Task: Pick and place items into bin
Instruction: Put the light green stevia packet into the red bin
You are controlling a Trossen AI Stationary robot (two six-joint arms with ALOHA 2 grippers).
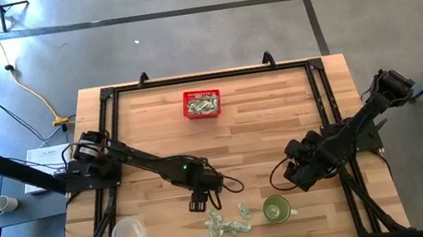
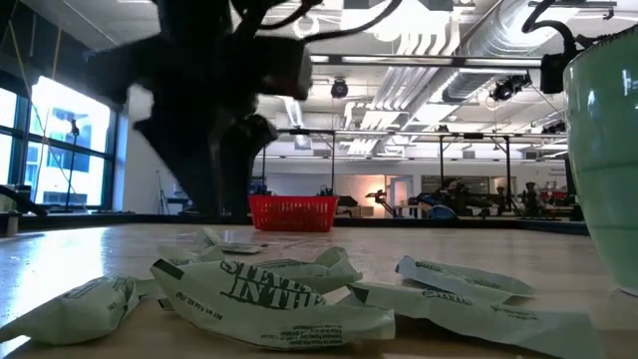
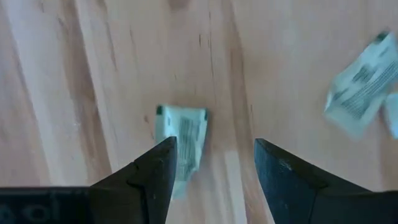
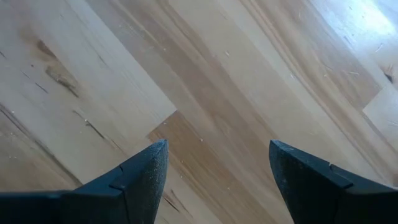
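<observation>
The red basket point(image 1: 202, 103) stands near the table's far edge and holds a few pale green-and-white pieces; the low view shows the basket point(image 2: 291, 211) far off. More pieces point(image 1: 228, 226) lie in a loose pile near the table's near edge, with one piece point(image 1: 245, 210) a little apart. My left gripper point(image 1: 199, 204) is just beyond the pile, pointing down and open. In the left wrist view the gripper point(image 3: 214, 146) stands over a single piece point(image 3: 180, 140) that lies flat on the wood, partly hidden behind one finger point(image 3: 155, 168). My right gripper point(image 1: 287, 176) waits, open, over bare wood point(image 4: 217, 149).
A round green cup point(image 1: 276, 209) stands just right of the pile and fills the right edge of the low view point(image 2: 603, 150). A clear plastic cup point(image 1: 128, 234) stands at the near left. A black frame point(image 1: 205, 76) runs round the table. Bare wood lies between pile and basket.
</observation>
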